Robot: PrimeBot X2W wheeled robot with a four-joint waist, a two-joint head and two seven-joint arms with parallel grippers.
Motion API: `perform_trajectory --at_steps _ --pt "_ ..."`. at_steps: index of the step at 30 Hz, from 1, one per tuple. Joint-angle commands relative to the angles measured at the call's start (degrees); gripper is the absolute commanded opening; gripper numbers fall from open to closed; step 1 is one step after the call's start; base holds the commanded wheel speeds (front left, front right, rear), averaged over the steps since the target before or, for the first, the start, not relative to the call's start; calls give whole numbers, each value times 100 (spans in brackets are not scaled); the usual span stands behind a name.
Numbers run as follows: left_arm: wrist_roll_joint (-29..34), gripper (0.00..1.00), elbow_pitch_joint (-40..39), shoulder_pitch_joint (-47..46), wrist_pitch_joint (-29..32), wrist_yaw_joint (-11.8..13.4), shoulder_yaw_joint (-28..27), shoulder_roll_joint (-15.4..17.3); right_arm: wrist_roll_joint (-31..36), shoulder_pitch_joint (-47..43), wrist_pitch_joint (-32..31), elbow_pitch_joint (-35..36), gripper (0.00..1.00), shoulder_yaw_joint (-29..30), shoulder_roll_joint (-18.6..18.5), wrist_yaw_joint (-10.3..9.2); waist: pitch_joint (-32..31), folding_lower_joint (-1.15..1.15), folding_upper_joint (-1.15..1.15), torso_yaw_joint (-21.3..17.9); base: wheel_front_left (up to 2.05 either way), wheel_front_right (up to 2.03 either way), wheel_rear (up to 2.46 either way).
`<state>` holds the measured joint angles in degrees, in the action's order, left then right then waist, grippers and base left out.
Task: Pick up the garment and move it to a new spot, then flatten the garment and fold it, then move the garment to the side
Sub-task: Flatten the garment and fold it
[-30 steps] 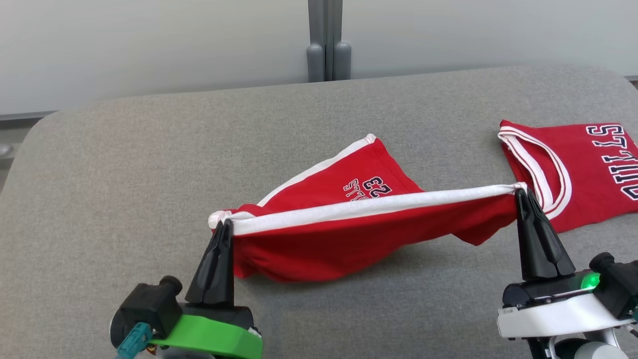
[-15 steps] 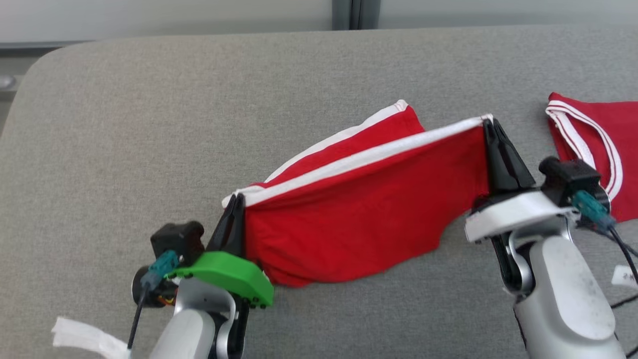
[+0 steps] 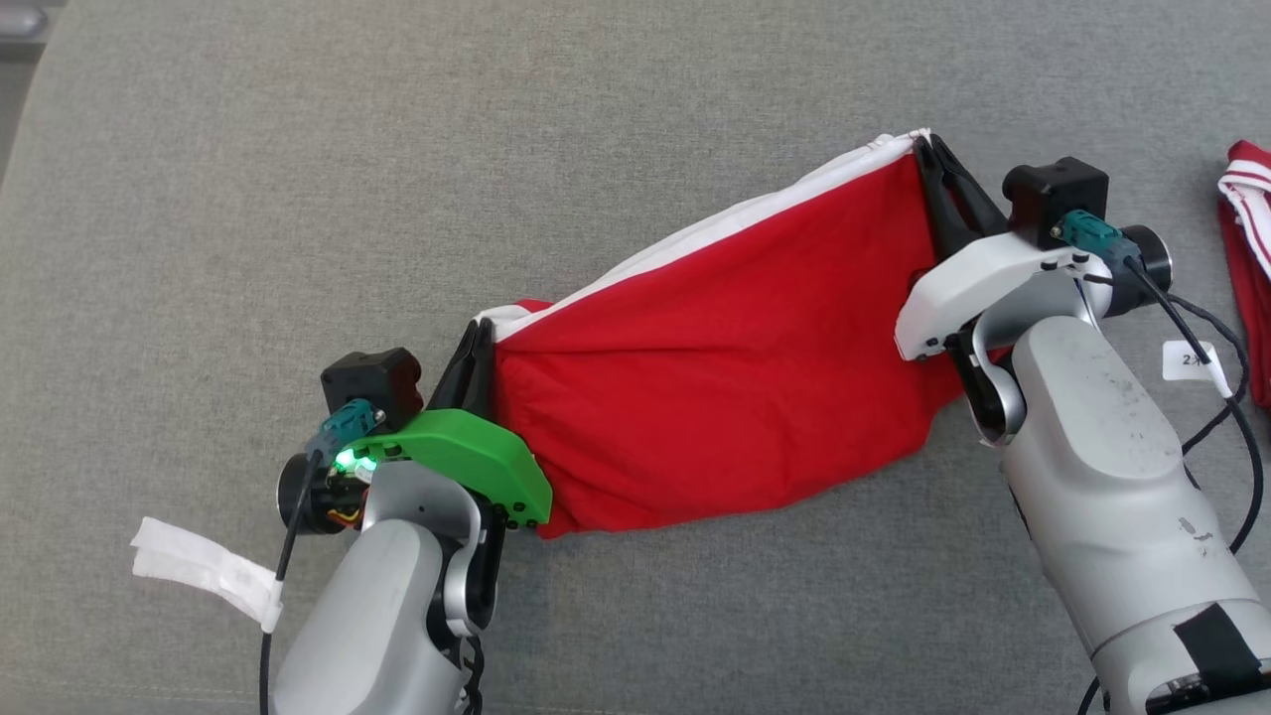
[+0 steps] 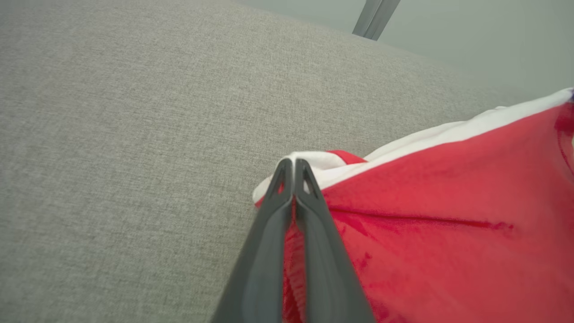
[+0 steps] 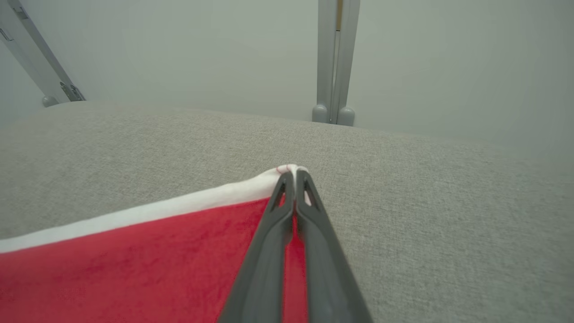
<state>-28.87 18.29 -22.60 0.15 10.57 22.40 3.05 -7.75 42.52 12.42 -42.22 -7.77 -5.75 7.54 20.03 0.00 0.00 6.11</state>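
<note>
The garment (image 3: 725, 387) is a pair of red shorts with a white waistband, stretched taut between my two grippers above the grey table. My left gripper (image 3: 482, 333) is shut on the waistband's left corner, also seen in the left wrist view where the left gripper (image 4: 293, 163) pinches white trim of the garment (image 4: 448, 233). My right gripper (image 3: 925, 149) is shut on the waistband's right corner; in the right wrist view the right gripper (image 5: 293, 176) clamps that corner of the garment (image 5: 134, 264). The red cloth hangs down toward me and its lower hem rests on the table.
The grey fabric table (image 3: 298, 179) spreads all around. A second red garment (image 3: 1249, 258) with white striped trim lies at the right edge. A pale wall with a grey post (image 5: 334, 63) stands behind the table's far edge.
The head camera has tilted down. Both grippers have carried the waistband forward and away from me, the right one farther, folding the shorts over so the rear leg and its lettering are now covered.
</note>
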Motion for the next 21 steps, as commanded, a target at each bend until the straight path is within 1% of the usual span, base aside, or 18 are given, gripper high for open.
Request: perform_trajectory --at_steps 1,3,4,5,6,7,11,16,17,21 --pt "-52 0 34 -111 -50 54 9 9 -36 145 57 -180 0 -63 -28 -12 67 0 0 73 0 0 0" --pt "-79 0 82 -109 -73 78 53 6 -81 282 94 -440 0 -135 -34 -12 61 0 0 78 0 0 0" --pt "-90 6 90 -103 -76 87 69 4 -93 330 105 -550 9 -162 -42 -12 54 0 0 79 0 0 0" --pt "-105 46 84 -97 -90 134 72 2 -95 396 134 -666 38 -178 -55 -12 42 0 0 82 0 0 0" --pt "-98 84 81 -90 -81 150 103 1 -108 446 149 -758 100 -194 -67 -12 28 0 0 86 0 0 0" --pt "-90 100 65 -78 -79 170 125 0 -118 499 154 -874 100 -236 -71 -12 5 0 0 91 0 0 0" --pt "24 100 -87 -32 -200 153 230 28 -174 661 202 -1200 100 -333 -132 -12 -99 0 0 109 0 0 0" --pt "283 100 -374 97 -503 178 269 265 -282 760 238 -1435 100 -432 -209 -12 -302 0 0 115 0 0 0" --pt "356 100 -444 117 -579 191 274 357 -320 768 246 -1463 100 -456 -245 -12 -361 0 0 115 0 0 0" --pt "364 100 -632 296 -734 270 161 538 -477 697 250 -1550 100 -605 -344 -12 -619 0 0 102 0 0 0"
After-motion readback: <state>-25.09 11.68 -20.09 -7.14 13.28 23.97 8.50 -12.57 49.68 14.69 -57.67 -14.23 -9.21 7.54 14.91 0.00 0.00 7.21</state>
